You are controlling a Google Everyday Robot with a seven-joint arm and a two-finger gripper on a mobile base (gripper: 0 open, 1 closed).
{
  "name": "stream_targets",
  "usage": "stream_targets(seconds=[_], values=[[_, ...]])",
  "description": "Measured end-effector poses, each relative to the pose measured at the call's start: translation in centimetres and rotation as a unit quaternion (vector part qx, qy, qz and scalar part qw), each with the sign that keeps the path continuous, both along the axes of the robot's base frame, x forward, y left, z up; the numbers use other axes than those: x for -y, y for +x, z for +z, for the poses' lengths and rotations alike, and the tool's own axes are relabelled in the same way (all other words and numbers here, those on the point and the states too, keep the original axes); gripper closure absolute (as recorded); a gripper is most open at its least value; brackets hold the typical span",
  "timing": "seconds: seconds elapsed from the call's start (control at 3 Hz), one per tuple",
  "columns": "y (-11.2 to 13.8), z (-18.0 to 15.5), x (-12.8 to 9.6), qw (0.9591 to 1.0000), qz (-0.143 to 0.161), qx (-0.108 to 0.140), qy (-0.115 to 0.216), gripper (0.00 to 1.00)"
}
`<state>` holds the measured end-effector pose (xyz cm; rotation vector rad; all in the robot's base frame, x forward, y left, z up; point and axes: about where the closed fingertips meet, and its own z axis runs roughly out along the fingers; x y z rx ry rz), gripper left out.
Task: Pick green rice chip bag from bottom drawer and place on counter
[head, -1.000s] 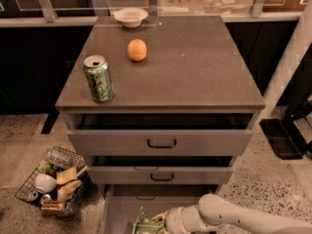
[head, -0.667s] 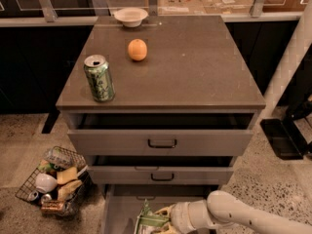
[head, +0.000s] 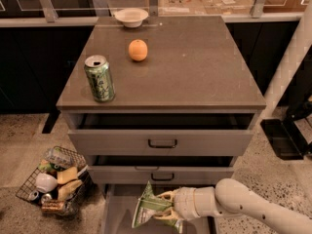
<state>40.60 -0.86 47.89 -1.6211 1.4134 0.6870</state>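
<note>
The green rice chip bag is held upright over the open bottom drawer, lifted off its grey floor. My gripper comes in from the right on a white arm and is shut on the bag's right side, just below the middle drawer's front. The counter is the flat grey-brown cabinet top above, well higher than the bag.
On the counter stand a green drink can at front left, an orange behind it and a white bowl at the back edge. The two upper drawers stick out slightly. A wire basket of trash sits on the floor at left.
The bag has risen from lying low in the bottom drawer to standing upright in my gripper, higher and closer to the middle drawer front. My arm has lifted with it.
</note>
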Motion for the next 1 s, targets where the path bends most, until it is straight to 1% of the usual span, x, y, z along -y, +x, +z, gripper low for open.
stream_targets(seconds=[0.33, 0.67, 1.0], values=[[0.0, 0.0, 0.0, 1.0, 0.0, 0.0, 0.0, 1.0], [0.1, 0.0, -0.4, 0.9999, 0.004, -0.003, 0.012, 1.0], [0.2, 3.6, -0.6, 0.9987, 0.008, 0.003, 0.05, 1.0]])
